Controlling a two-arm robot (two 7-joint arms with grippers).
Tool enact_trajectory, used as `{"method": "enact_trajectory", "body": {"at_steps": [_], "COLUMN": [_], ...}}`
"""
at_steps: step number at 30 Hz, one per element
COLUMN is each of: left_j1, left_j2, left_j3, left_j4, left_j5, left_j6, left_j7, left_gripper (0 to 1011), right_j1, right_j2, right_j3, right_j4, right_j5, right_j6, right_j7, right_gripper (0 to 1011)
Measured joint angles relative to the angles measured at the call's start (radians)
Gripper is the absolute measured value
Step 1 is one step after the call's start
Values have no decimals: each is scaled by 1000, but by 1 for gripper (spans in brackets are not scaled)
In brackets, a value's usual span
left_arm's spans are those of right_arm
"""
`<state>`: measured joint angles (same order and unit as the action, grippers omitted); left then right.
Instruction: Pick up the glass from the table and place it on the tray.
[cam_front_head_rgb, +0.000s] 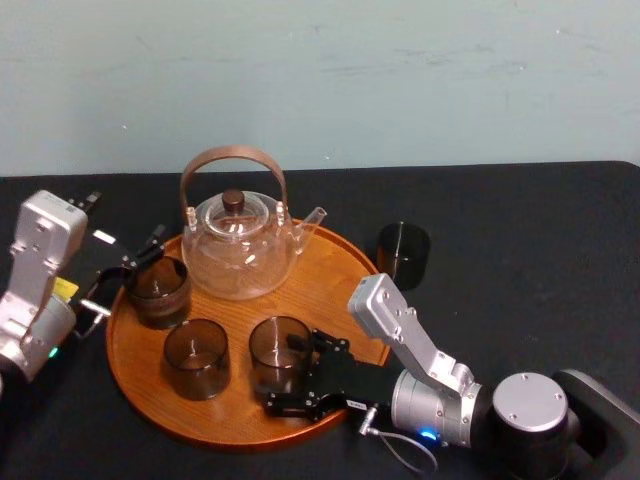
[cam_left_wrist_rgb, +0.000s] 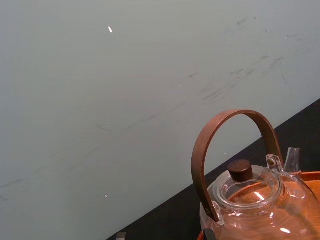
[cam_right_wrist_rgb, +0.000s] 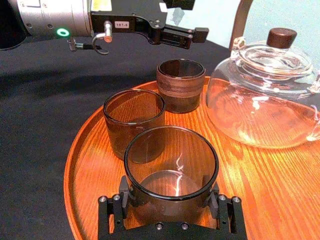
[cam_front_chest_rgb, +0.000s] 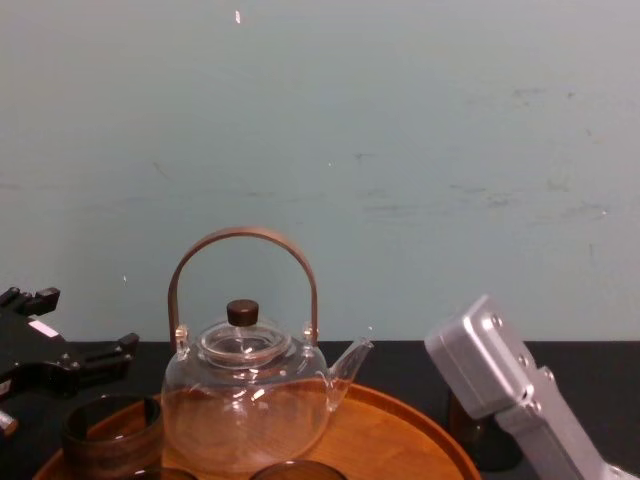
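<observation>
Right tool (cam_right_wrist_rgb: 171, 200) was found at the near part of the tray (cam_right_wrist_rgb: 280, 185), pinching the glass (cam_right_wrist_rgb: 171, 165) from both sides. The glass was upright over the tray; base contact with the wood could not be told. A second glass (cam_right_wrist_rgb: 134, 120) stood just beyond to the left, apart from it. A banded cup (cam_right_wrist_rgb: 180, 85) sat near the left rim, with the left tool (cam_front_head_rgb: 135, 262) just beside it, its jaws open. The teapot (cam_right_wrist_rgb: 265, 95) occupied the far part. A dark cup (cam_front_head_rgb: 403, 255) stood on the desk (cam_front_head_rgb: 540, 260), off the tray's far right
</observation>
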<state>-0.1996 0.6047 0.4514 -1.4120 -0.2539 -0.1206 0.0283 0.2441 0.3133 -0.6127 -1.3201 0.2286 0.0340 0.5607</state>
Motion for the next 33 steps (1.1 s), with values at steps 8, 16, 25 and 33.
{"method": "enact_trajectory", "body": {"at_steps": [8, 16, 25, 33], "left_j1": [0, 0, 0, 0], "left_j2": [0, 0, 0, 0], "left_j3": [0, 0, 0, 0], "left_j4": [0, 0, 0, 0], "left_j5": [0, 0, 0, 0], "left_j6": [0, 0, 0, 0], "left_j7": [0, 0, 0, 0], "left_gripper": [1002, 1001, 1002, 1001], "right_j1": [0, 0, -8, -24], "right_j2": [0, 0, 9, 32], "right_j3": [-1, -1, 4, 5], "right_j4": [0, 0, -15, -64], "right_j5": [3, 3, 13, 18], "right_j6": [6, 5, -6, 3], "right_j7": [0, -1, 0, -5], "right_gripper": [905, 952, 1002, 1002]}}
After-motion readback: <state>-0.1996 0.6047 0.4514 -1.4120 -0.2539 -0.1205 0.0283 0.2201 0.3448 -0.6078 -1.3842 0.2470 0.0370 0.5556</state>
